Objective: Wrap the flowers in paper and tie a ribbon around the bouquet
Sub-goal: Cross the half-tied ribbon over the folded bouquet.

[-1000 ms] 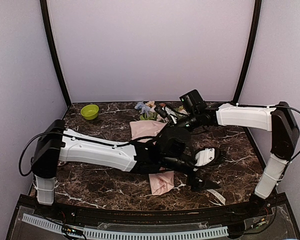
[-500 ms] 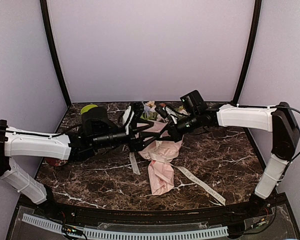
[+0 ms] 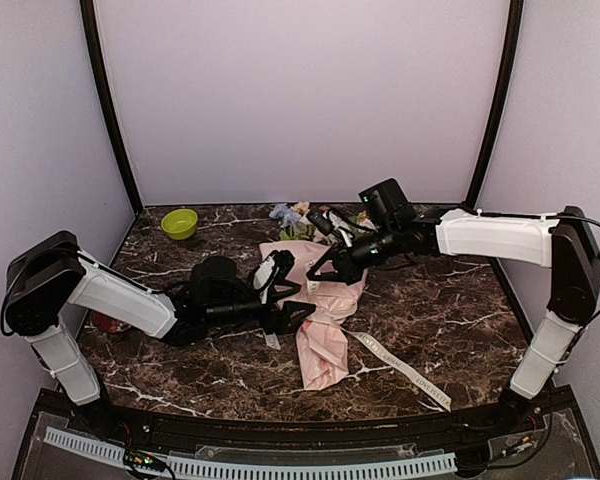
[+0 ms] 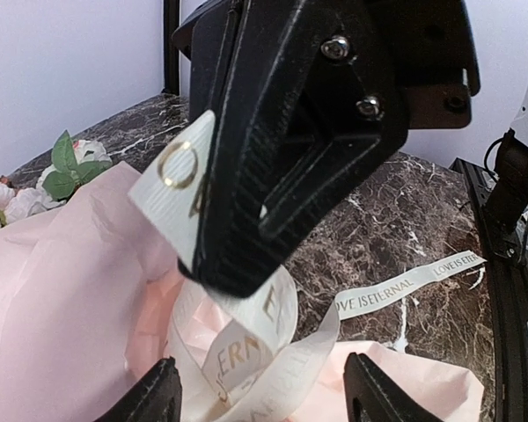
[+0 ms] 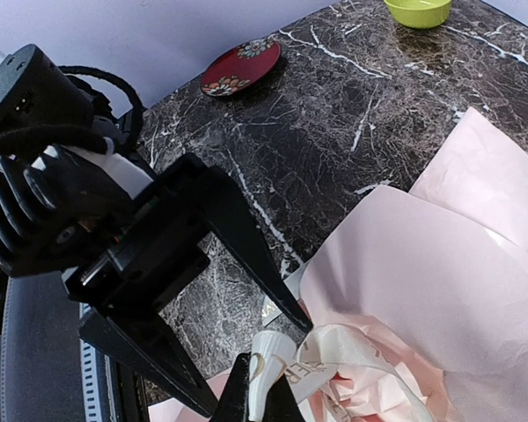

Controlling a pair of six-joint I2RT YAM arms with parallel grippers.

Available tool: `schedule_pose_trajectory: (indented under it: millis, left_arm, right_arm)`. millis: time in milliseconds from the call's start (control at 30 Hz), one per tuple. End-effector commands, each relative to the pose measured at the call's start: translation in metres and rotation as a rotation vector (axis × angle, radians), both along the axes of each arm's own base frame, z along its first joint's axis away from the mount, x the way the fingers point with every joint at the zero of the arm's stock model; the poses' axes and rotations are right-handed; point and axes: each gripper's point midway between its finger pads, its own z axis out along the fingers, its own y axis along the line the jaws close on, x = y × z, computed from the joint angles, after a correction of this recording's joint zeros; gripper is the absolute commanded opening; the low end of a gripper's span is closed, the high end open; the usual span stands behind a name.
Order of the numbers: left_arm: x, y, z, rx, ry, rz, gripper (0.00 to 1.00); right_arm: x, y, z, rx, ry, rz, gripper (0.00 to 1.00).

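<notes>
In the left wrist view the ribbon [image 4: 405, 286] carries gold capitals. "LOVE IS ETERNAL" runs along its flat stretch at right centre, "ERN" shows on the loop at lower centre, and a lone "O" on its raised end, upper left of centre.

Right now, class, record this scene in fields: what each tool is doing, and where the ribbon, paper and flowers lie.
Left tool: open, over the ribbon loop, gripping nothing
Right tool: shut on one ribbon end
Ribbon: looped on the paper, other end trailing across the table
Paper: pink, crumpled, on the table
Flowers: showing past the paper's far end
Also: green bowl, red plate
</notes>
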Motion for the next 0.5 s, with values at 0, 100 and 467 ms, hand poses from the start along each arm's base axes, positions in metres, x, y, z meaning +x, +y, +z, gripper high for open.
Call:
schedule_pose_trajectory:
  millis: [0, 100, 467]
  left_arm:
    - [0.009, -0.02, 0.019, -0.072, -0.042, -0.03, 0.62]
    - [0.016, -0.023, 0.014, -0.063, -0.036, -0.007, 0.49]
    - [0.013, -0.009, 0.007, -0.091, -0.009, 0.032, 0.0]
  right_arm:
    - [-0.006, 0.005, 0.012, 0.036, -0.024, 0.012, 0.0]
    - [-0.006, 0.005, 0.012, 0.038, -0.021, 0.014, 0.0]
    - [0.015, -0.016, 0.008, -0.035, -0.058, -0.133, 0.27]
